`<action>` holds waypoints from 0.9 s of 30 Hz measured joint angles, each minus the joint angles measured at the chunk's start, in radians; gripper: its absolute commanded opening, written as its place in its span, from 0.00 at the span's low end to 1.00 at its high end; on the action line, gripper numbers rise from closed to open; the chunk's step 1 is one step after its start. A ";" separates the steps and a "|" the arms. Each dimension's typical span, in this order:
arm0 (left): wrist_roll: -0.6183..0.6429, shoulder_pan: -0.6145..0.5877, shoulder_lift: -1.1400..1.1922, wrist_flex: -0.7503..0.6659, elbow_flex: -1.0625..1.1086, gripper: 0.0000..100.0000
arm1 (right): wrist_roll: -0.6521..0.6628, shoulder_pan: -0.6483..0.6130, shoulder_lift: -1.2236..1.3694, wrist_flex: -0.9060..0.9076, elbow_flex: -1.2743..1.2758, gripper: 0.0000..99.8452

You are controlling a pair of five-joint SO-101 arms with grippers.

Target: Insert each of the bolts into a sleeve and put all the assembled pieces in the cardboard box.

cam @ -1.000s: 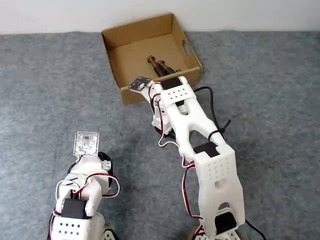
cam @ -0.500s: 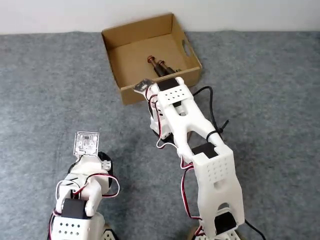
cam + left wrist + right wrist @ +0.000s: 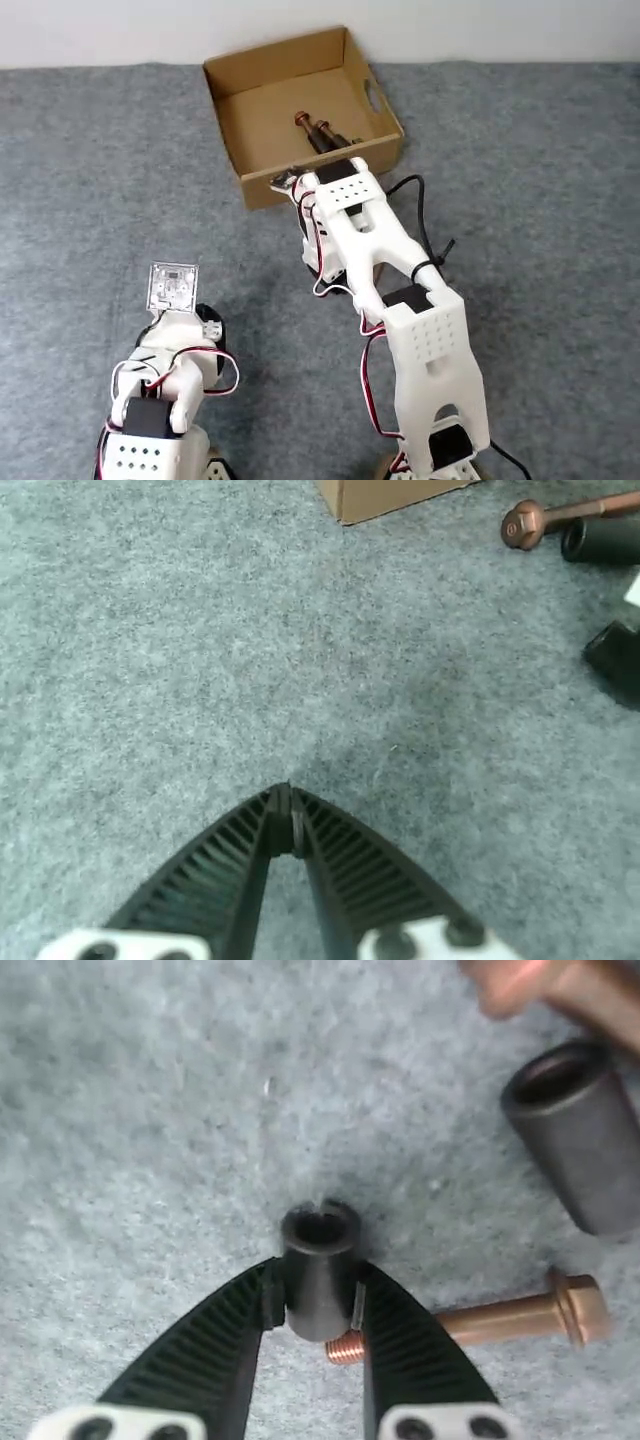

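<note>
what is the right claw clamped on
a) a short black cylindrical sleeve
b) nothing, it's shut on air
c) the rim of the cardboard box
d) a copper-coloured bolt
A: in the right wrist view the right claw is shut on the short black cylindrical sleeve, one finger on each side of it, while the copper-coloured bolt lies on the grey carpet beside it.
</note>
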 measured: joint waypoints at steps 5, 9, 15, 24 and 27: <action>0.000 0.000 0.000 0.000 0.000 0.01 | -0.048 -0.002 -0.006 -0.011 0.000 0.01; 0.000 0.000 0.000 0.000 0.000 0.01 | -0.127 -0.023 -0.049 -0.015 0.002 0.01; 0.005 0.000 0.000 -0.023 0.000 0.01 | -0.259 -0.020 -0.203 0.069 0.002 0.01; 0.006 0.002 0.000 -0.023 0.000 0.01 | -0.483 0.046 -0.509 0.163 0.046 0.01; 0.006 0.002 0.000 -0.023 0.000 0.01 | -0.499 0.123 -0.652 0.163 0.149 0.01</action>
